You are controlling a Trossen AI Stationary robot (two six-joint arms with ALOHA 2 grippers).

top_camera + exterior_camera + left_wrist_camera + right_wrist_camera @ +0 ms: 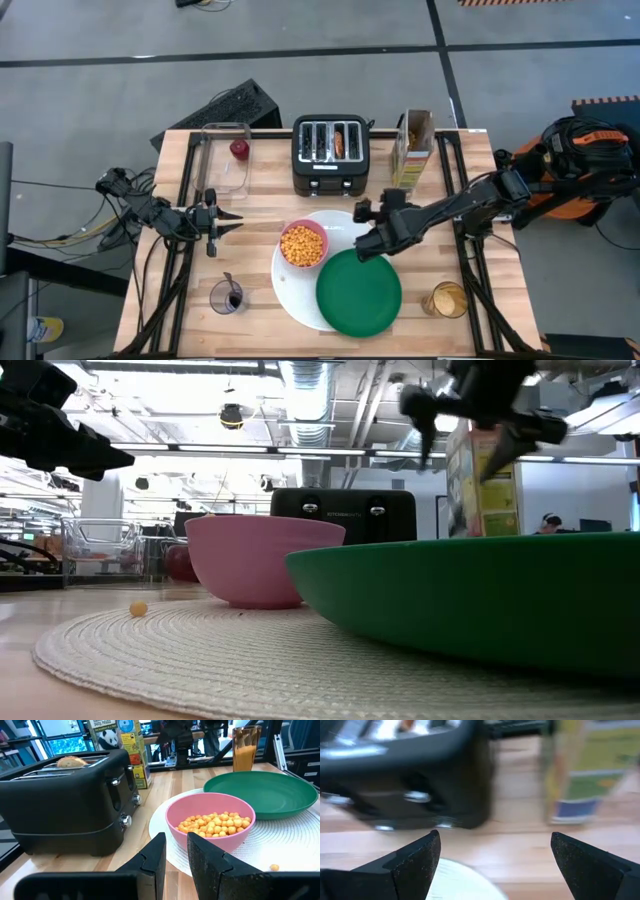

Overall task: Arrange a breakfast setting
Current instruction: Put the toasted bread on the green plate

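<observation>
High view: right end effector (pixel 372 222), fingers spread and empty, above white placemat (pixel 300 300) beside one green plate (pixel 359 292); a careless descent risks knocking the one pink bowl (pixel 303 245) of cereal.

Left wrist view: left end effector (pixel 175 851), nearly pressed together, empty, facing that bowl; one bagel (pixel 72 761) in toaster (pixel 65 805).

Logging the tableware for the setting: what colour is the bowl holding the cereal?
Pink. The bowl shows best in the left wrist view, filled with orange cereal.
</observation>
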